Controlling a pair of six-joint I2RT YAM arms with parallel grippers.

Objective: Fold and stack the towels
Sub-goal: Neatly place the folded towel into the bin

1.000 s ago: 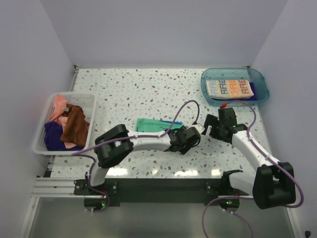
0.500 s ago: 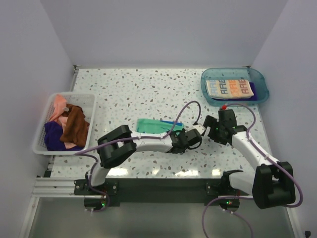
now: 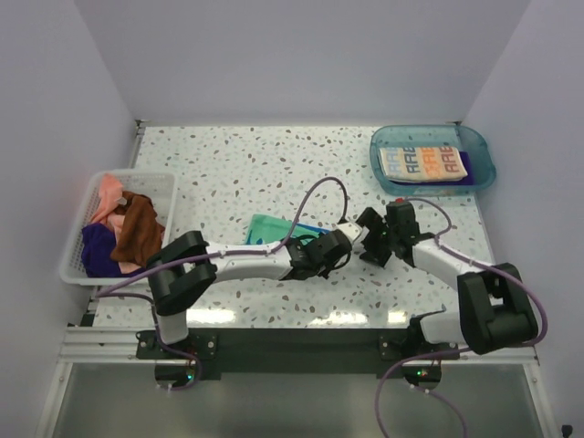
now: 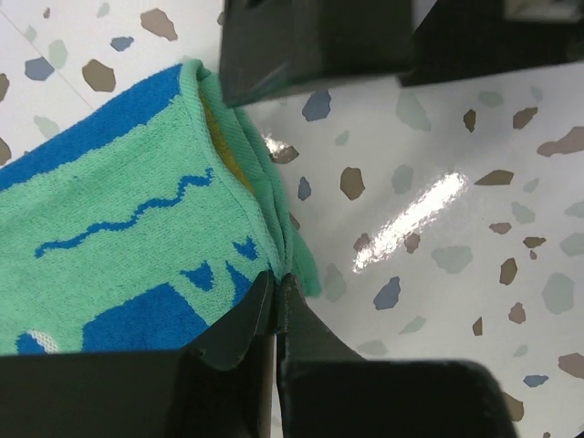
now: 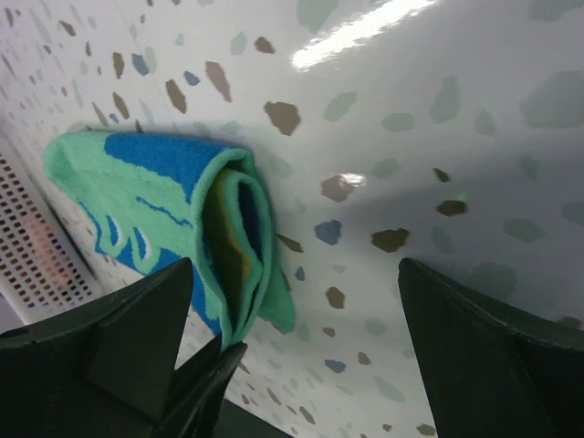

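The green and blue towel (image 4: 119, 237) is the one I am working on. It lies folded on the speckled table (image 3: 228, 164), near the middle, between the white basket (image 3: 164, 182) and the blue tray (image 3: 484, 155). A folded white towel (image 3: 422, 162) with coloured letters already sits in the tray. A brown towel (image 3: 137, 228), a pink towel (image 3: 108, 196) and a purple towel (image 3: 96, 251) wait in a heap in the basket.

My left claw (image 4: 276, 285) is pressed together and pinches the towel at the near corner of its folded end. My right claw (image 5: 297, 274) is spread wide and holds nothing. It hangs just beside that same folded end, with the towel showing between its fingers.

I think this towel is soft, light and floppy. It will sag and droop if I lift it by one corner. The folded end is thick, with a yellow layer tucked inside, and I think those layers could slide apart. My left claw seems to have only a small bite of the edge, so the cloth might slip out. The best place to hold it is across the thick folded end, through all the layers, with one claw at each corner. I would move slowly and keep it low so that the fold stays neat.
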